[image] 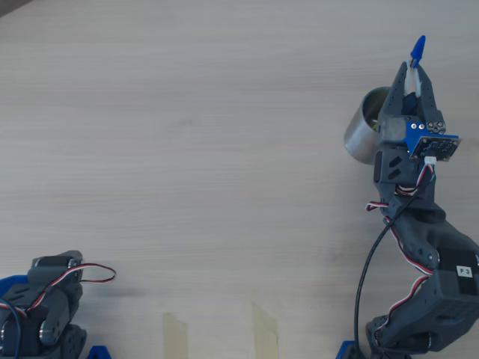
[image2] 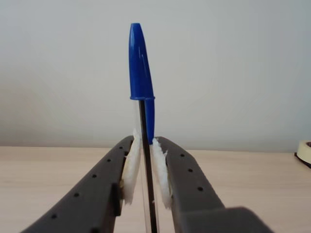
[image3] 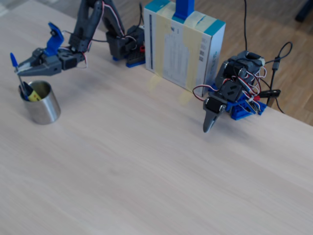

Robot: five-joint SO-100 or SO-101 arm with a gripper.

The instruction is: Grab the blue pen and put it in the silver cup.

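My gripper (image: 411,69) is shut on the blue pen (image: 417,49) and holds it over the silver cup (image: 363,131). In the wrist view the pen (image2: 141,63) stands upright between the white pads of the gripper (image2: 144,141), blue cap on top. In the fixed view the gripper (image3: 20,70) is above the cup (image3: 43,105) at the far left. There the pen (image3: 13,59) hangs cap up, with its lower end at or inside the cup's mouth. A yellow highlighter (image3: 30,94) stands in the cup.
A second arm (image: 45,310) lies folded at the table's near left in the overhead view and shows at the right of the fixed view (image3: 230,93). A white box (image3: 186,46) stands at the table's edge. Tape strips (image: 176,333) mark the table. A tape roll (image2: 306,150) lies far right.
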